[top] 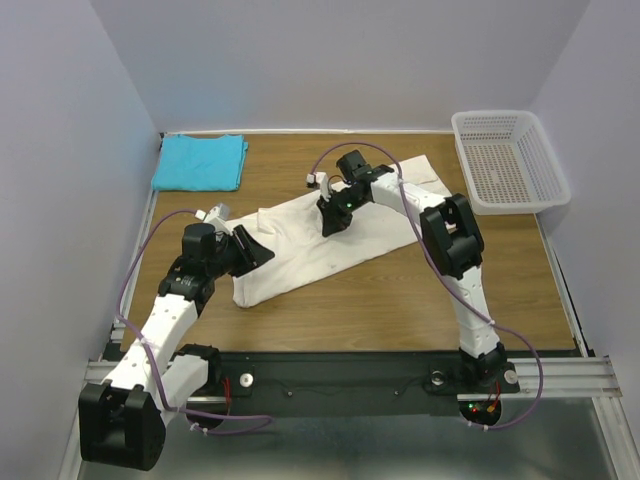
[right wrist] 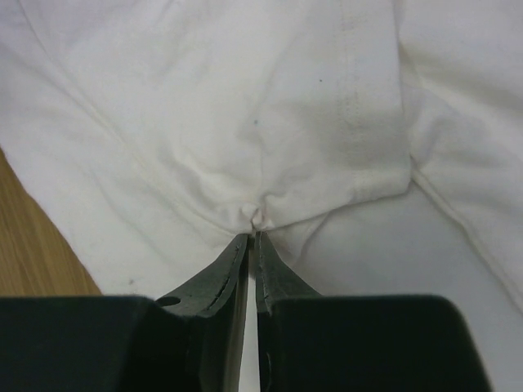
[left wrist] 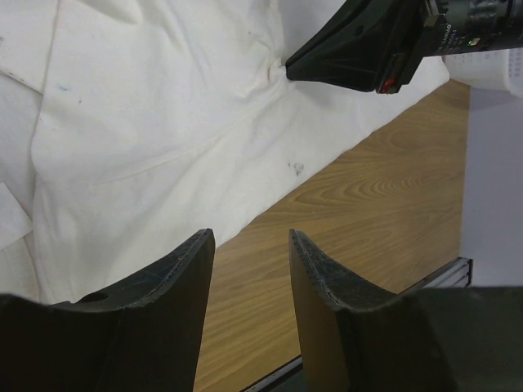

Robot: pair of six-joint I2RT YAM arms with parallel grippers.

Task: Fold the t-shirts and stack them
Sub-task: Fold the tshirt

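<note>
The cream-white t-shirt (top: 330, 245) lies spread across the middle of the wooden table, partly folded. My right gripper (right wrist: 253, 235) is shut on a pinched fold of the white t-shirt (right wrist: 245, 122), the cloth bunching at its tips; the same gripper (top: 332, 222) sits over the shirt's centre in the top view. My left gripper (left wrist: 249, 237) stands open above the white shirt, nothing between its fingers; from above the left gripper (top: 255, 250) is at the shirt's left end. The turquoise-blue t-shirt (top: 200, 162) lies folded at the far left corner.
A white mesh basket (top: 510, 160) stands at the far right corner. Grey walls enclose the table on three sides. The metal rail (top: 560, 375) with the arm bases runs along the near edge.
</note>
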